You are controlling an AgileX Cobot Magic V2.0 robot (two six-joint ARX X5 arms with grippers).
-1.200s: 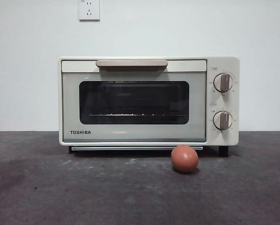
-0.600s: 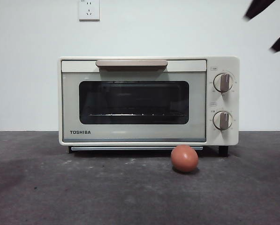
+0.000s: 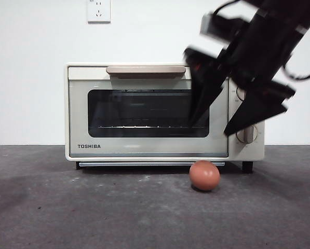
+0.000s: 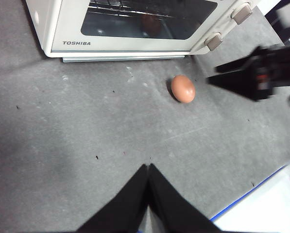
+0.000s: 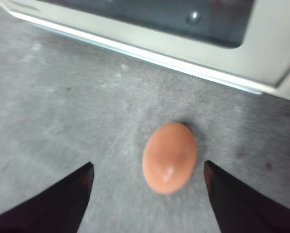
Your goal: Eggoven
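A small reddish-brown egg (image 3: 204,175) lies on the dark grey table just in front of the cream TOSHIBA toaster oven (image 3: 144,148), below its right part. The oven door is closed, with beige handle (image 3: 145,69) and two knobs partly hidden by the arm. My right gripper (image 3: 212,129) hangs open above the egg, jaws spread wide; in the right wrist view (image 5: 147,167) the egg (image 5: 169,157) lies between the jaws, apart from both. My left gripper (image 4: 148,167) is shut and empty, well back from the egg (image 4: 183,89).
A wall socket (image 3: 98,10) is on the white wall behind the oven. A white tray with a blue edge (image 4: 266,208) shows at the table's corner in the left wrist view. The right arm (image 4: 259,75) shows beside the egg there.
The right arm has come down from the top right corner to hang in front of the oven's right side, above the egg. The egg and oven have not moved.
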